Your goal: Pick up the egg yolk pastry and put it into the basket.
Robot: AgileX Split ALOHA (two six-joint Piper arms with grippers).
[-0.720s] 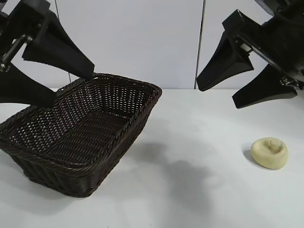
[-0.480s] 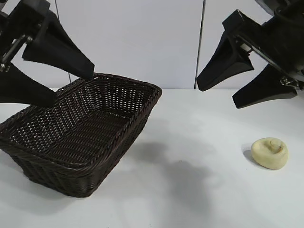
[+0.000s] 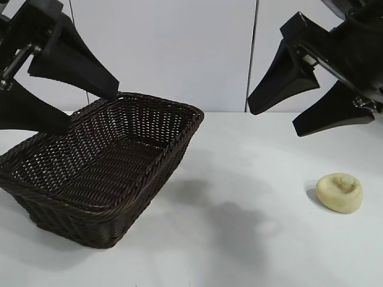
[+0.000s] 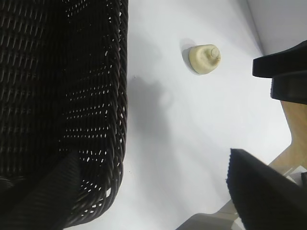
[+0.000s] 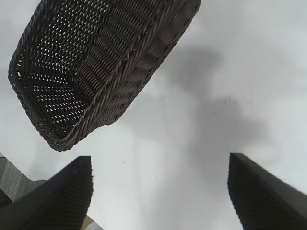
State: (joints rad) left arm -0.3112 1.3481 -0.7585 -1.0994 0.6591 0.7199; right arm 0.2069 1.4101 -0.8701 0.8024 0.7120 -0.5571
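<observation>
White table (image 3: 251, 239) under both arms: the left gripper (image 3: 72, 98), fingers spread and empty, hangs over the basket (image 3: 102, 164) at the left edge. Toward the right edge sits the egg yolk pastry (image 3: 340, 192) – below the right gripper (image 3: 293, 113), also spread and empty, clearly the nearer one.

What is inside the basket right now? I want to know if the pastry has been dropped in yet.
Only bare weave shows inside the basket; its near corner is hidden. The egg yolk pastry sits on the table.

Left hand (image 3: 93, 113) and right hand (image 3: 272, 122), bodies beyond frame edges
</observation>
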